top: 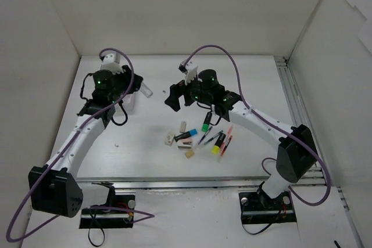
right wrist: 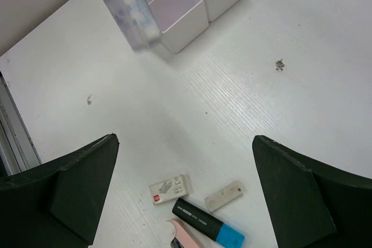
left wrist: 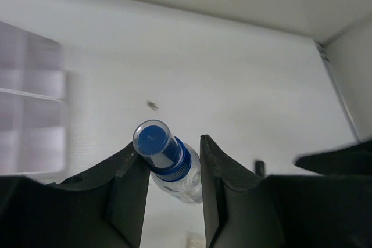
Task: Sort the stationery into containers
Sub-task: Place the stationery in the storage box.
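Note:
My left gripper (top: 138,88) is shut on the clear blue-capped tube (left wrist: 168,161) and holds it above the table, just right of the white grid box (top: 127,103). The box shows blurred at the left of the left wrist view (left wrist: 32,114). In the right wrist view the tube (right wrist: 125,10) hangs beside the box (right wrist: 192,4). My right gripper (top: 173,98) is open and empty, above and behind the pile. Below it lie a white eraser (right wrist: 170,189), a beige eraser (right wrist: 224,196) and a blue highlighter (right wrist: 209,229). A green highlighter (top: 206,123), a yellow highlighter (top: 217,145) and thin pens (top: 207,136) lie on the table.
White walls close in the table at the back and both sides. A metal rail (top: 293,100) runs along the right edge. One more beige eraser lies at the front of the pile. A small speck (top: 117,143) lies on the table's left half.

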